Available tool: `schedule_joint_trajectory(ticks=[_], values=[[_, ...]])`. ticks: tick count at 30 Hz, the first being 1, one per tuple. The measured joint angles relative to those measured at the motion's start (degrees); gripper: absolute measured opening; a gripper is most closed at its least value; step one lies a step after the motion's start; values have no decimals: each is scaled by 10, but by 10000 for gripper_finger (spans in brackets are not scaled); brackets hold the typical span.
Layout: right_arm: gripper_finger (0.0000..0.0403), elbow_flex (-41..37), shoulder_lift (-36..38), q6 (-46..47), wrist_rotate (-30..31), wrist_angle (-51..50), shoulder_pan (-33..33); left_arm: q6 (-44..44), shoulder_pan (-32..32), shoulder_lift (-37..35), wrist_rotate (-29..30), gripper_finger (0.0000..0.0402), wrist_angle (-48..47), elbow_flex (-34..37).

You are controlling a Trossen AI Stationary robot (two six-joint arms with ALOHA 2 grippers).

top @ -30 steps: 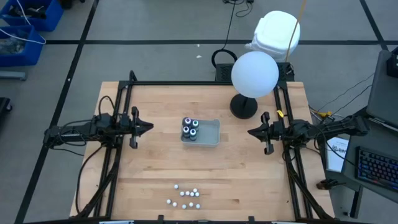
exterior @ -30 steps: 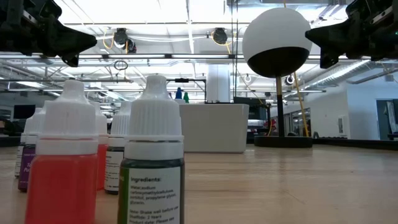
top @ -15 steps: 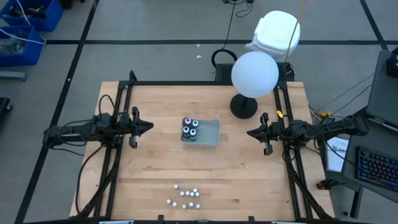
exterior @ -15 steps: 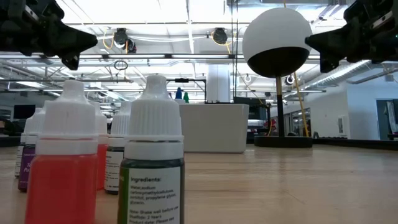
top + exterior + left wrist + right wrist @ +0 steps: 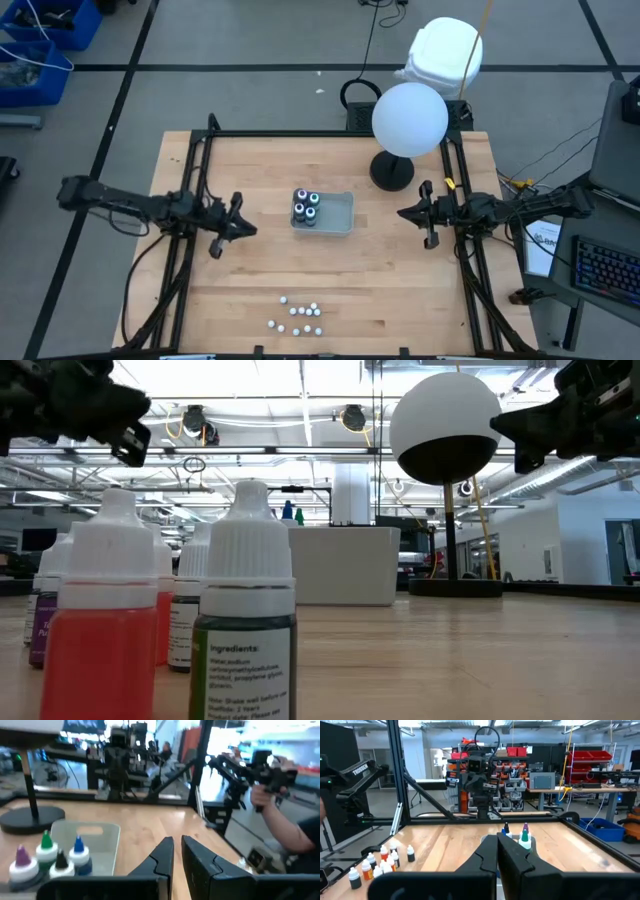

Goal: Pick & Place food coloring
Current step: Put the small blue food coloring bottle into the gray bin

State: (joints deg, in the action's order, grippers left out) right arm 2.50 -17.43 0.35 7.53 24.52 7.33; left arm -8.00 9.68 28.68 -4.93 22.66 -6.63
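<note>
Four small dark bottles with coloured tips [image 5: 305, 208] stand upright in the left end of a shallow grey tray [image 5: 338, 212] at the table's middle. They also show in the left wrist view [image 5: 50, 857] and the right wrist view [image 5: 517, 836]. Several tiny white-capped bottles [image 5: 297, 317] stand on the wood near the near edge, close up in the low view [image 5: 245, 640]. My left gripper [image 5: 247, 228] hovers slightly open, left of the tray and slightly nearer. My right gripper [image 5: 402, 212] hovers shut, right of the tray.
A white globe lamp [image 5: 410, 118] on a black round base [image 5: 392, 172] stands at the table's far right, just behind my right gripper. Black frame rails [image 5: 190, 250] run along both sides. A person [image 5: 282, 820] holding a device shows beyond the table.
My left gripper has gone toward the table's near edge and a little toward the right, and the arm has swung so that it now slants across the left rail. The bottles and the tray have stayed in place.
</note>
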Motion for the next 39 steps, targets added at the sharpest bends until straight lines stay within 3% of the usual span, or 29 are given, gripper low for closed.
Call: schedule_joint_trajectory(ticks=[2,5,12,17,31,35,39], values=[[0,0,0,-6,0,4,0,0,25,41,36,42,54,-2],[0,0,0,-16,0,5,0,-4,63,103,82,42,64,-34],[0,0,0,-45,-1,8,0,-43,130,257,212,42,-151,-191],[0,0,0,-46,-1,-5,0,-156,141,365,216,42,-304,-322],[0,0,0,-54,-1,11,0,-205,227,604,197,45,-501,-540],[0,0,0,-46,-1,19,0,-207,252,651,186,77,-558,-583],[0,0,0,-40,-1,23,0,-211,263,685,174,135,-572,-612]])
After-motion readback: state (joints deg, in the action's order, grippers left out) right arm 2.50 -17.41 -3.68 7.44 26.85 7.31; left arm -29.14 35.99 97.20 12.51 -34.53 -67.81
